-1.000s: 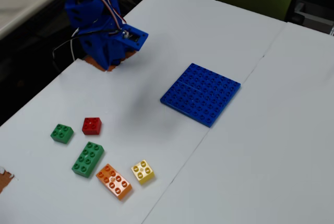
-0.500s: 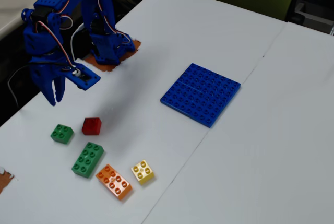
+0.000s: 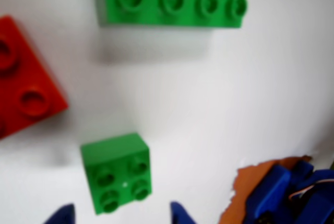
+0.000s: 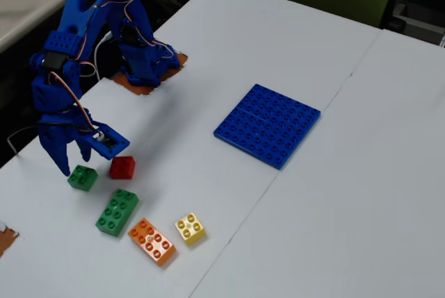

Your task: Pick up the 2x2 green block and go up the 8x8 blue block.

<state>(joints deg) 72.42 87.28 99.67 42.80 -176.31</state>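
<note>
Tool (image 4: 71, 164) spread, tips pointing down, poised just above the 2x2 green block (image 4: 83, 177) on the white counter (image 4: 292, 228), not yet gripping. In the wrist view, 2x2 green block (image 3: 117, 172) low in frame, lying between the two blue fingertips (image 3: 180, 214) at the bottom edge; contact not discernible. Red brick (image 4: 122, 167) just right of it in the fixed view, a small gap between them. Longer green brick (image 4: 117, 211) nearer the camera, then orange brick (image 4: 152, 241) and yellow brick (image 4: 189, 228). 8x8 blue block (image 4: 268, 124) flat on the counter, well apart to the right, bare.
</note>
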